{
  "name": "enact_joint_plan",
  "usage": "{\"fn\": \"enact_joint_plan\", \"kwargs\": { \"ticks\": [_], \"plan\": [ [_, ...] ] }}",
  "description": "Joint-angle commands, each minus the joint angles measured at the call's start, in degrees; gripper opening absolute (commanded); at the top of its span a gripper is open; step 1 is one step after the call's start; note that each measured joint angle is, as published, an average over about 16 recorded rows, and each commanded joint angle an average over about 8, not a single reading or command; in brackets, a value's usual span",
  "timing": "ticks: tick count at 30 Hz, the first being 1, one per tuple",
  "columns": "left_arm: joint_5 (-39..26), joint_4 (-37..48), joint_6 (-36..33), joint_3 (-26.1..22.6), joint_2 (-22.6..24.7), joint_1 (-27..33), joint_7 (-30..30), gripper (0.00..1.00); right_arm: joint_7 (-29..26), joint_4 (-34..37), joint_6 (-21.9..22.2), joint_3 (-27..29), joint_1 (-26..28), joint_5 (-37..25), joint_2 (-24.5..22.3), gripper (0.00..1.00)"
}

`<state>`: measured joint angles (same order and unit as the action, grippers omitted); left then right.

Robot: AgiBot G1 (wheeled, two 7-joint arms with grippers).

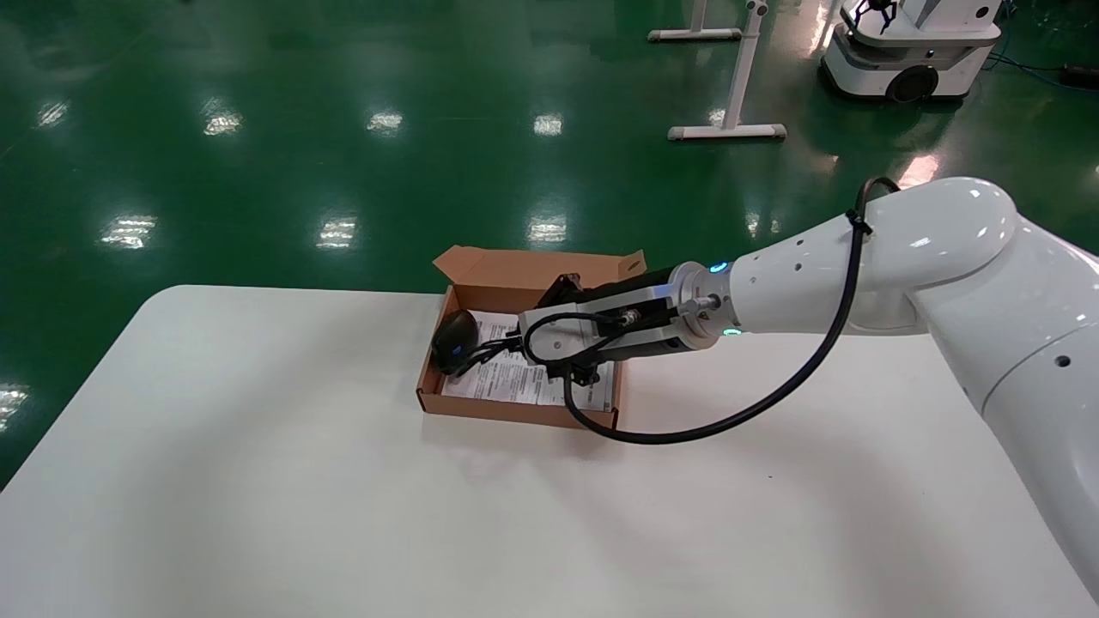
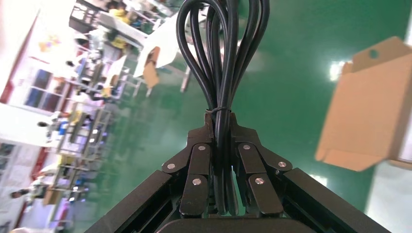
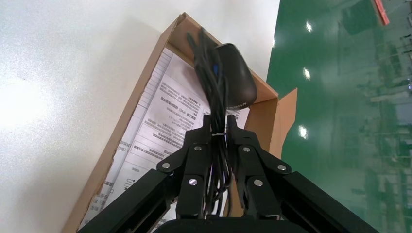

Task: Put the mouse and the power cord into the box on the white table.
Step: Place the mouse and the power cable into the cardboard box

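The mouse [image 1: 454,339] hangs over the left end of the box [image 1: 481,406], near the box's left wall, w/ a blue glow at its scroll wheel; whether it touches the bottom can't be told. Its thin cable [image 3: 214,97], bundled, runs back into the right gripper [image 1: 515,343], whose fingers [image 3: 194,165] are starting to open around that bundle, a small tie around it at the tips. In the right wrist view the mouse [image 3: 236,75] shows dark and blurred, only its underside/back visible.

The box sits toward the far edge of the white table [image 1: 258,481], flap lid [image 1: 515,262] standing up at the back. The printed sheet [image 3: 165,116] on its bottom carries rows of small black txt, too fine to read; part of it is hidden under the gripper and arm.

The power cord [image 2: 221,58] isn't in the head view. Left wrist view shows it as long loops, top cut off by the frame edge, plug end not visible. The left gripper [image 2: 221,119] is closed hard on the loops, a thin tie around them at the fingertips. Beyond it: a blurred brown cardboard flap [image 2: 369,107] over green floor [image 2: 286,97].

Head view: a second white robot base [image 1: 910,51] and white stand legs [image 1: 730,129] on the floor, far side.
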<state>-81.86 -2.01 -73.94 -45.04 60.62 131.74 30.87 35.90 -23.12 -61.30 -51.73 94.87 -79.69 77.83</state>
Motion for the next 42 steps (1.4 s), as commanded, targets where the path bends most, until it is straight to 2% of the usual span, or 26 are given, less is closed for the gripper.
{"fn": "enact_joint_plan", "kwargs": {
  "ticks": [1,11,26,42],
  "plan": [
    [-0.43,0.16,-0.88,-0.32,0.08,-0.27,-0.17,0.0,-0.13,-0.1,0.2,-0.58,0.06,0.46,-0.03,1.0],
    [-1.76,0.32,-2.79,-1.3,1.44,-1.83,-0.45,0.0,0.27,1.18,0.32,-2.29,1.49,2.82,-0.85,1.0],
    [-2.37,0.57,-2.1,-1.79,6.58,-6.6,-0.62,0.0,1.23,7.96,-3.46,1.28,8.92,7.67,-6.72,1.0],
    [-2.16,1.6,0.27,-1.68,14.6,-20.13,0.98,0.0,-1.06,9.98,-6.16,-0.14,14.26,4.42,-19.03,1.0]
  ]
}}
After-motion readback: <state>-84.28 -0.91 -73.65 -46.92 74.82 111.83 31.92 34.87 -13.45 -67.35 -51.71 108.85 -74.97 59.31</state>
